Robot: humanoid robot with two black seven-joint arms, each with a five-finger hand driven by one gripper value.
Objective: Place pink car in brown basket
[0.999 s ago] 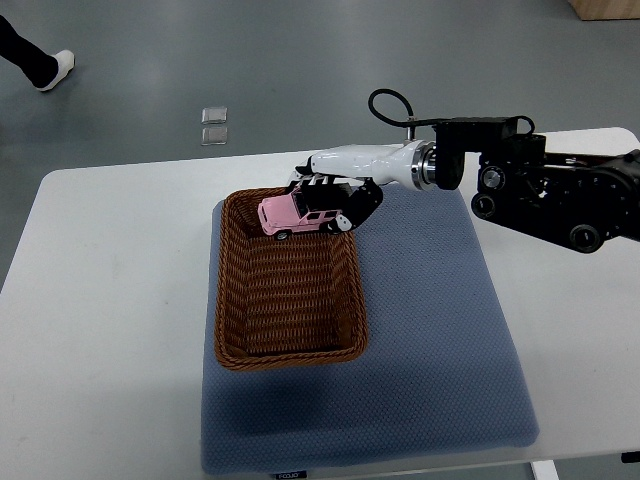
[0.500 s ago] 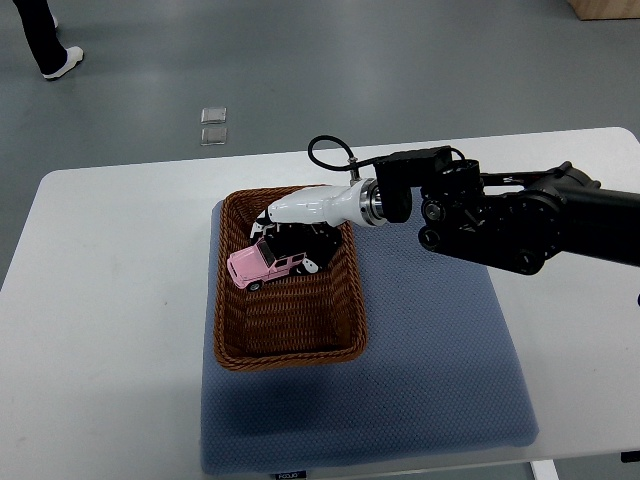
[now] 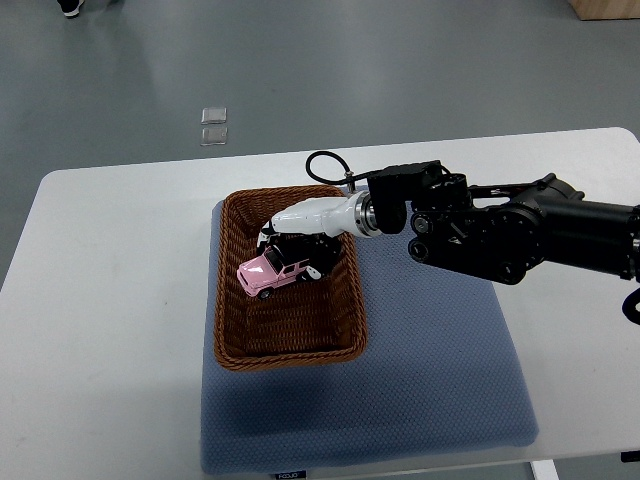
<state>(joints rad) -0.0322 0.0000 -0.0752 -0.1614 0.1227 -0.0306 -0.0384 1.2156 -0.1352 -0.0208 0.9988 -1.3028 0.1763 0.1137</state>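
Observation:
The pink car (image 3: 268,272) is tilted inside the brown wicker basket (image 3: 232,345), in its far half, low over the basket floor. My right hand (image 3: 296,243), white with black fingers, reaches in from the right over the basket's far right part. Its fingers are curled around the rear of the car. Whether the car's wheels touch the basket floor I cannot tell. The left arm is not in view.
The basket stands on the left part of a blue-grey mat (image 3: 430,380) on a white table (image 3: 100,300). My black right forearm (image 3: 500,230) lies across the mat's far right. Two small clear squares (image 3: 213,124) lie on the floor beyond the table.
My right hand has carried the pink car from above the basket's far rim down into the basket. In the last half second the car shifted slightly right.

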